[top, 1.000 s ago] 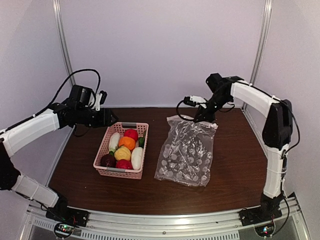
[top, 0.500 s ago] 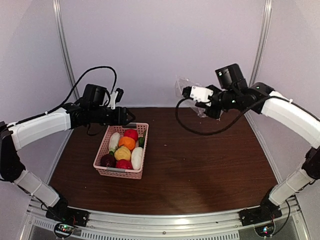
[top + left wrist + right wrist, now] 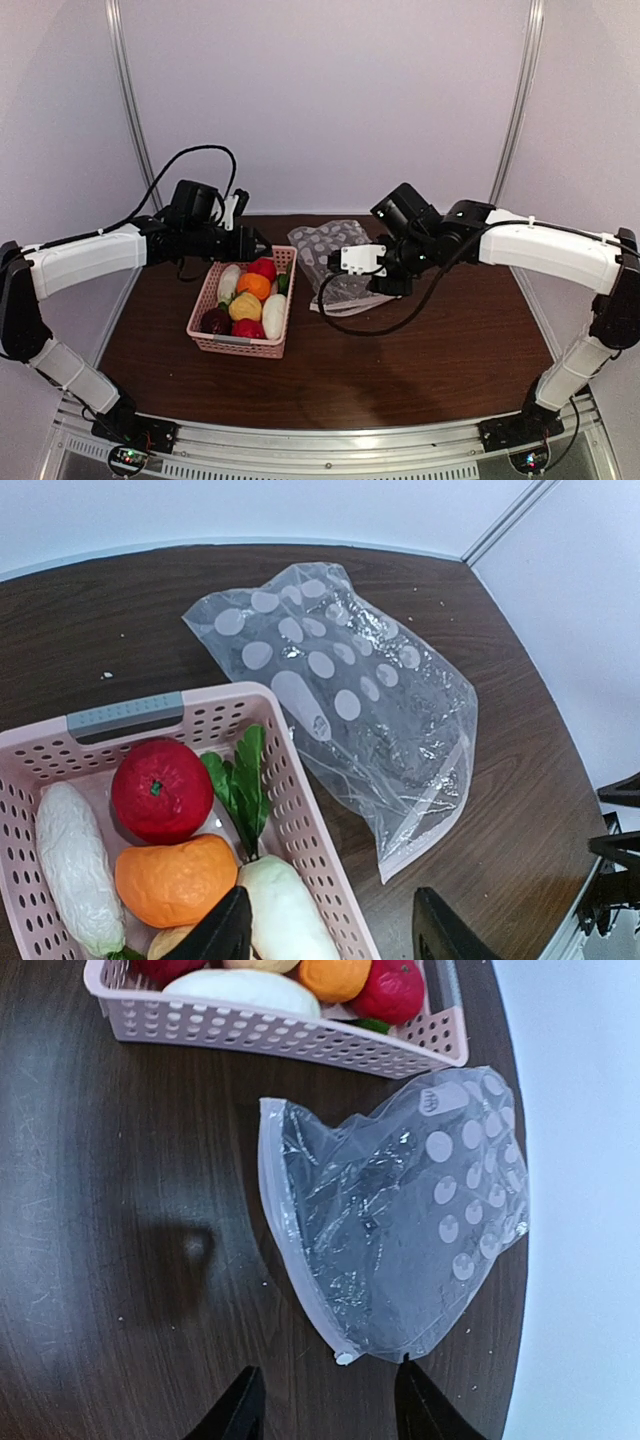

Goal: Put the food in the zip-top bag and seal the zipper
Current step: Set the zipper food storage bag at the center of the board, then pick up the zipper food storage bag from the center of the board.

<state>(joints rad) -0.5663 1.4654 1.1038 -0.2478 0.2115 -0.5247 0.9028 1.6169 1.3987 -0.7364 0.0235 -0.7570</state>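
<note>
Zip-top bag (image 3: 400, 1220) lies just ahead of the right tool (image 3: 328, 1380), whose jaws stand apart, empty.

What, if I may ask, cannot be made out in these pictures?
- Right wrist view: the top edge cuts off most of the pink basket and the food; whether the zipper is open or sealed is too fine to tell.
- Top view: the right arm's wrist covers part of the zip-top bag, hiding part of its right side.
- Left wrist view: the bottom edge cuts off the white radish at its lower end.
</note>
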